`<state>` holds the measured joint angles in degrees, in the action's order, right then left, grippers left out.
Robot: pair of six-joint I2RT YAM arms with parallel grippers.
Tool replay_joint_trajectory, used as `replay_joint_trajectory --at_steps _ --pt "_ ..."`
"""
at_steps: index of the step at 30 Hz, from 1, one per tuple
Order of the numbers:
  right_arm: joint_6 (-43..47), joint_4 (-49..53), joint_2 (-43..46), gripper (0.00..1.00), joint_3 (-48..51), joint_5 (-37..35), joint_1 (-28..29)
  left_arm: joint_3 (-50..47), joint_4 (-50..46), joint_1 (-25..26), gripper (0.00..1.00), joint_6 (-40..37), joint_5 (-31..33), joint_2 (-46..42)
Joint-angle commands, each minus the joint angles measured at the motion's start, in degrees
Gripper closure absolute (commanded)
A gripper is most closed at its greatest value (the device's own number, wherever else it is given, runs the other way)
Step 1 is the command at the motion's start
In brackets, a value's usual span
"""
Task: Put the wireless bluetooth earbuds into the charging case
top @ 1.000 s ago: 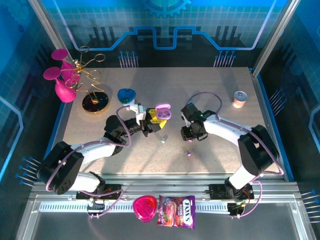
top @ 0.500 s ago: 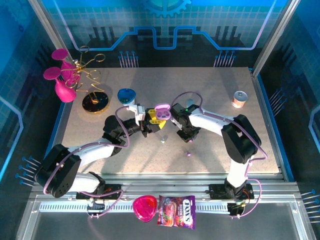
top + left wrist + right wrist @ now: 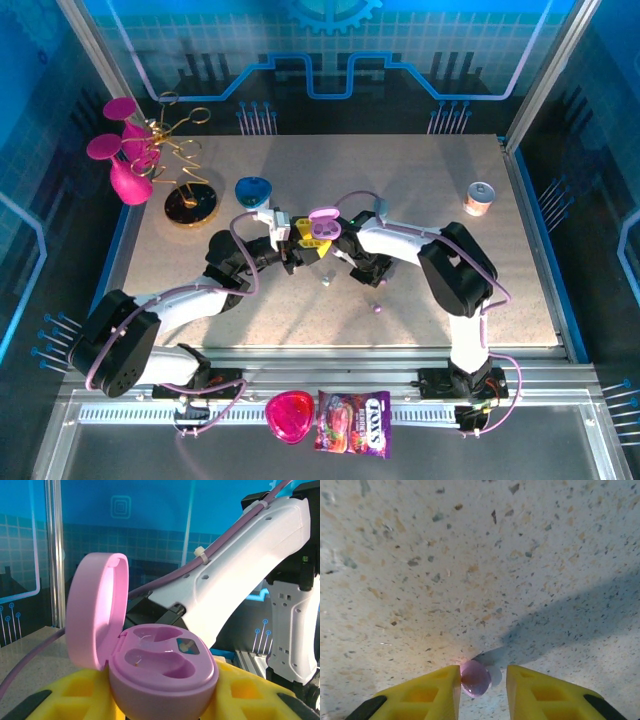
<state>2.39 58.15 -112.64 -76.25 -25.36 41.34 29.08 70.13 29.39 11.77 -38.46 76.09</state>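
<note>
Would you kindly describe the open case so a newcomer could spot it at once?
Find the table centre, where both arms meet. There the left tool holds the lilac case, lid up and both sockets empty; the blue case behind sits alone.

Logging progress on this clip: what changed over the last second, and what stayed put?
The right claw swung left toward the open lilac case, with a lilac earbud between its fingers, close to the left one. The left claw kept holding the case. A mint earbud and a lilac earbud stayed on the table.
</note>
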Motion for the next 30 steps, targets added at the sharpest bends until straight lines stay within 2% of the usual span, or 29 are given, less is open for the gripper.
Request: replay_joint_trajectory --at_steps 1,16,30 --pt "1.67 3.25 -1.30 0.71 -1.11 -1.87 0.73 -0.38 0.53 -0.47 0.66 -1.40 -0.92 -1.63" --pt "2.97 3.84 -2.65 0.69 -0.71 -1.24 1.10 -0.72 0.28 -0.50 0.66 -1.49 -0.75 -1.91" --pt "3.19 2.31 -3.56 0.79 -0.14 -1.61 0.60 -0.86 0.27 -0.61 0.66 -1.38 -0.77 -2.00"
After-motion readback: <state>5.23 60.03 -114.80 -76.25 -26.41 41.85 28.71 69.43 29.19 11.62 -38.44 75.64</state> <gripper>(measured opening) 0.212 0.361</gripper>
